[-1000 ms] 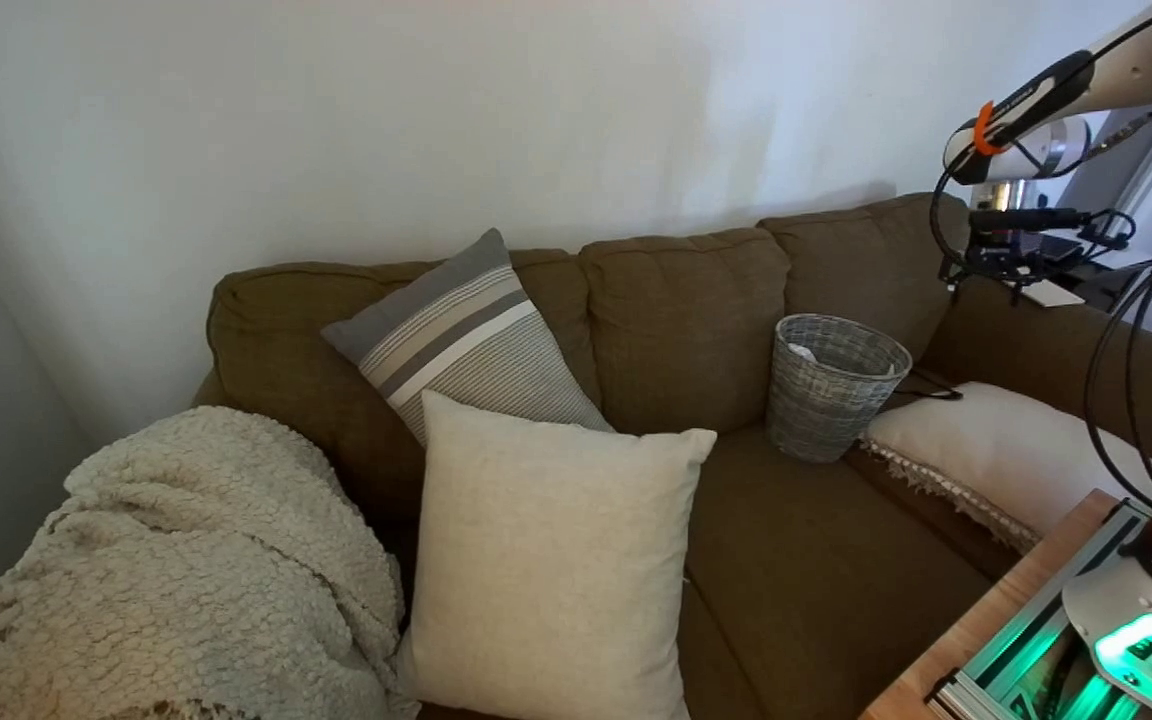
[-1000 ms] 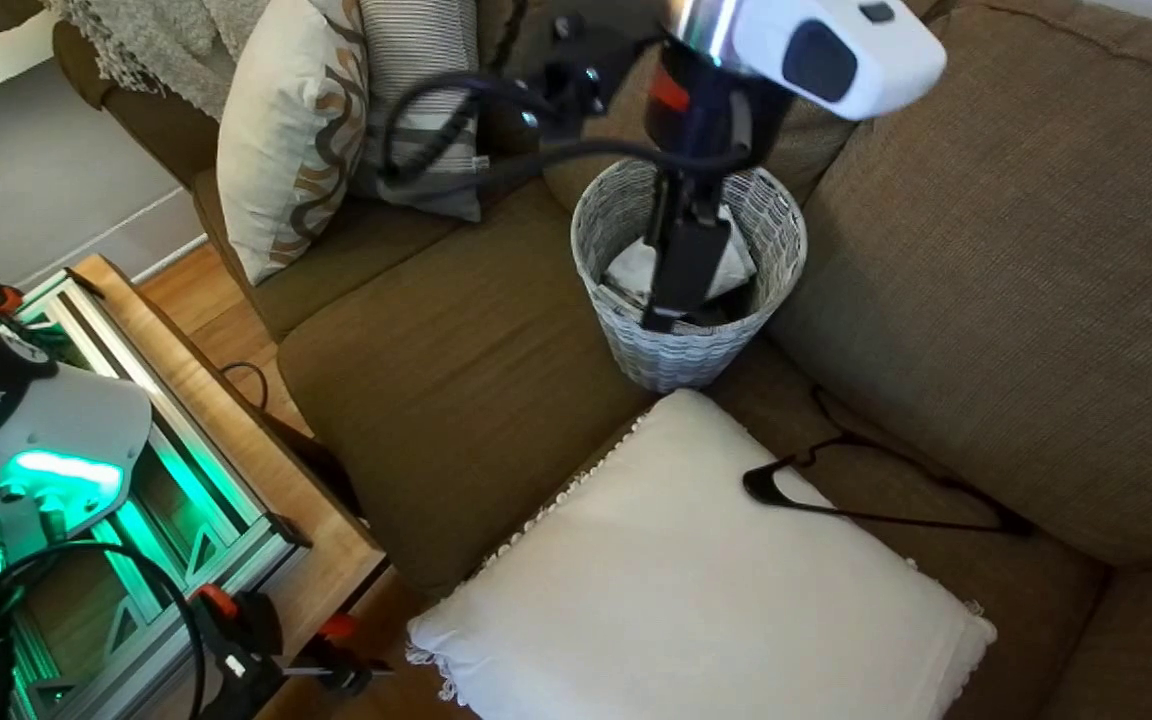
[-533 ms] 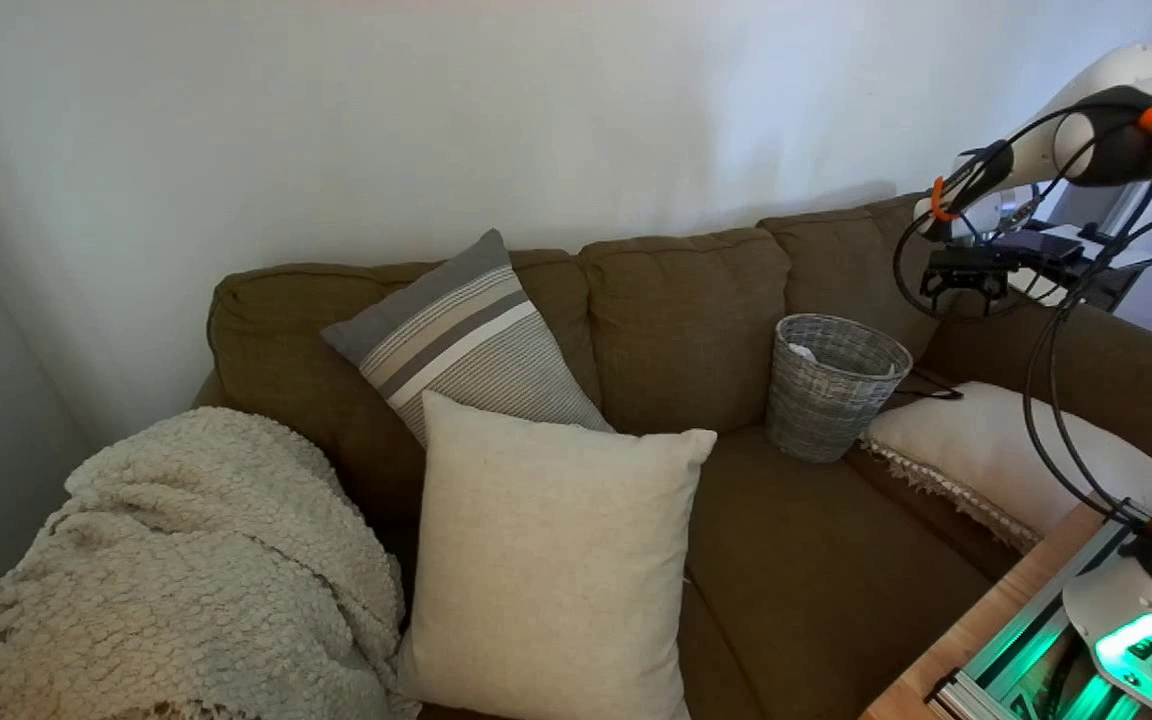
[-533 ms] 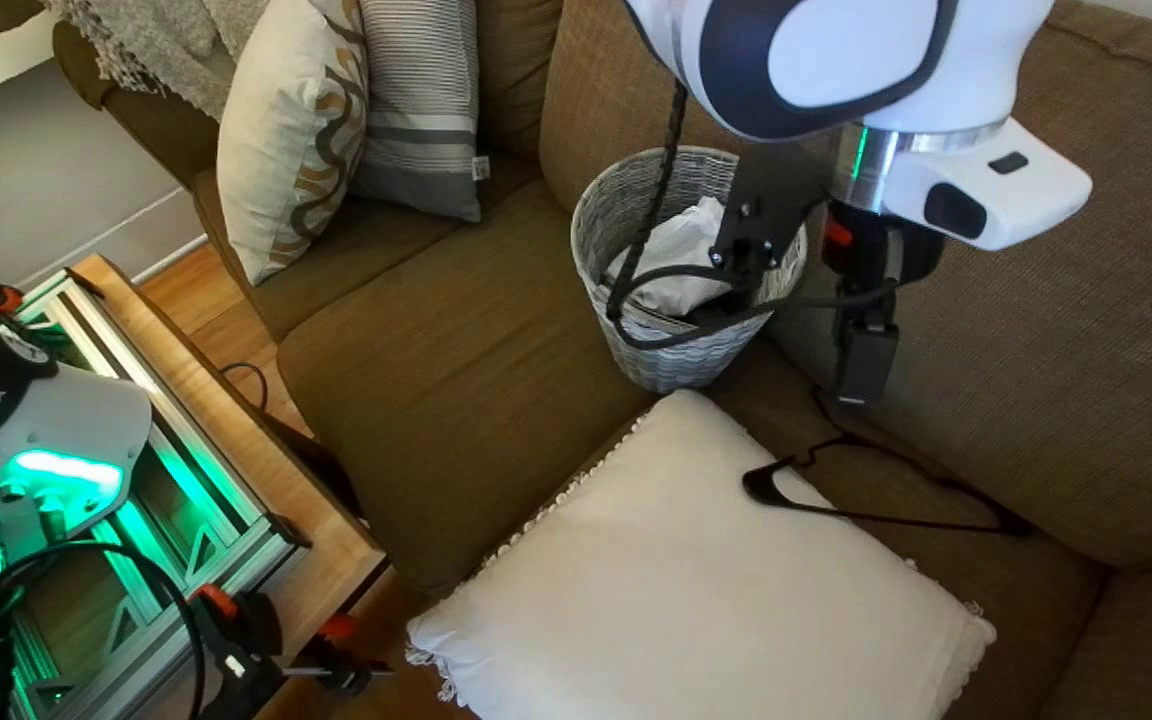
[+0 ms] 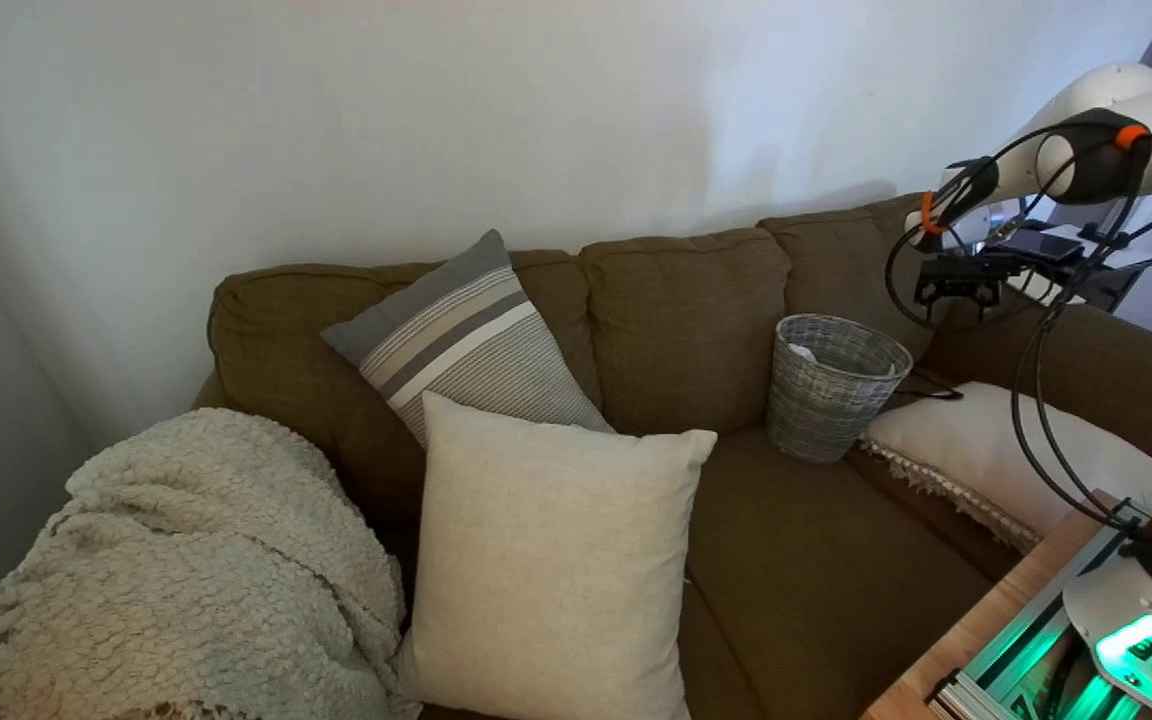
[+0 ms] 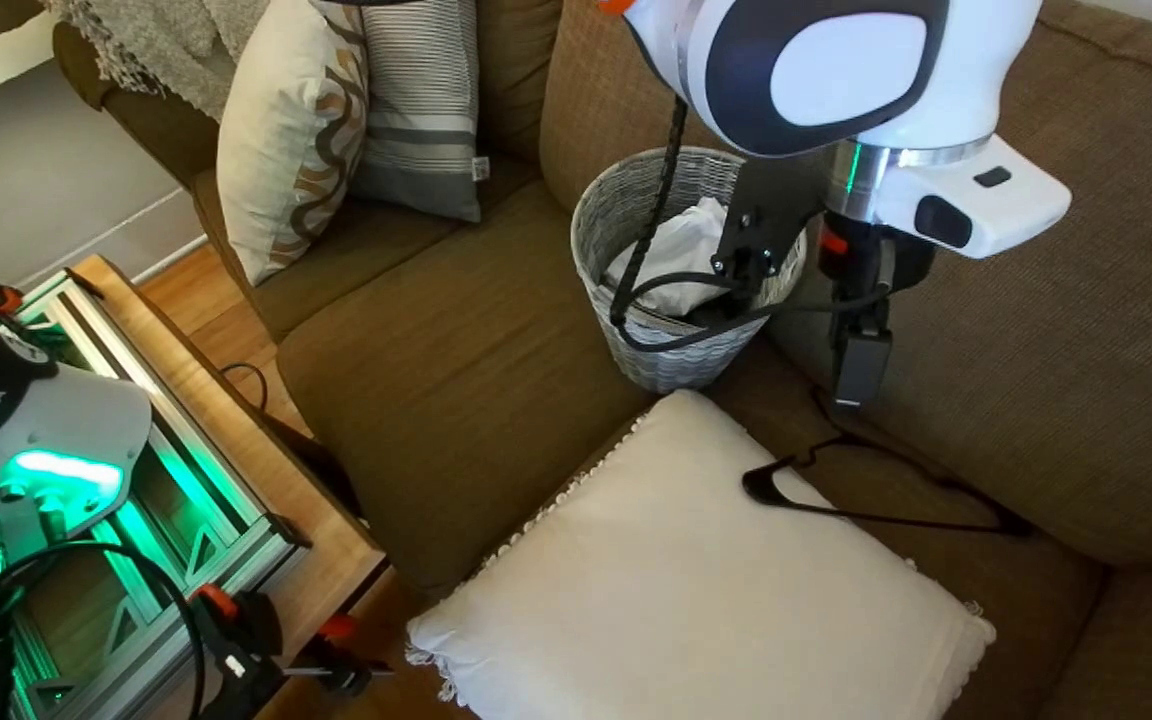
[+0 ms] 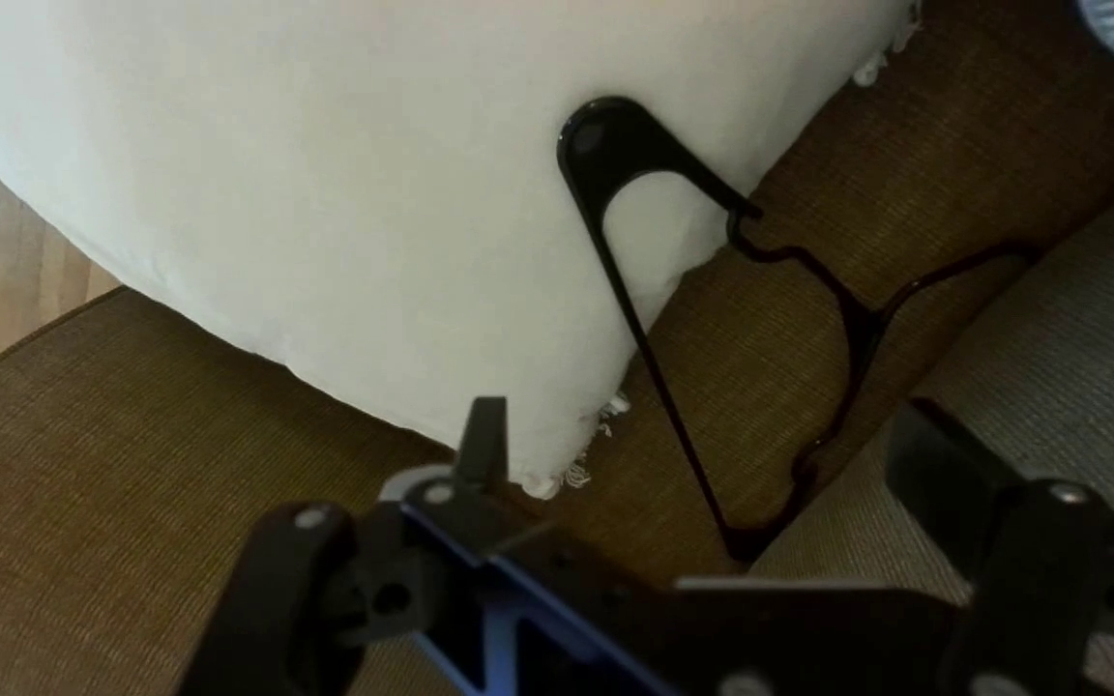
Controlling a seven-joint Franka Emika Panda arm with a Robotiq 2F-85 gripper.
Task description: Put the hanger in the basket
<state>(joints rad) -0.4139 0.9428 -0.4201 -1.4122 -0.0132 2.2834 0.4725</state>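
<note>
- Hanger [image 7: 862, 324], black: lies loose on the sofa seat [image 6: 456, 350], outside the basket [image 6: 671, 368], one broad corner raised on the white pillow [image 6: 706, 590]. Whole outline in the wrist view; only a short dark length [image 5: 941, 395], past the basket, in an exterior view.
- White pillow, fringed: flat, propping that corner; the bar there probably offers the easier pinch.
- Gripper [image 7: 707, 435]: empty, jaws spread, over the hanger and not touching it. Presumably set so to line up a grasp; lowering and closing would seem the next need. The wrist view shows both sides of the gap; an exterior view gives one dark finger [image 6: 861, 365], its mate not made out.
- Basket, grey, woven, round: upright, mouth up, just beside the pillow; handily placed for a short carry. The hanger looks wide for the mouth and may catch the rim; end-first entry might suit.
- Crumpled white item [image 6: 681, 255], in the basket: plain in an exterior view; a pale scrap [image 5: 802, 352] in an exterior view, the basket wall hiding the rest.
- Cream cushion [image 5: 556, 550], well apart: leans on the striped pillow [image 5: 476, 330], for display, one supposes. Unpatterned face in an exterior view; brown scrollwork [image 6: 324, 150] in an exterior view.
- Throw [image 5: 196, 570]: heaped at the far end, beyond the cushion.
</note>
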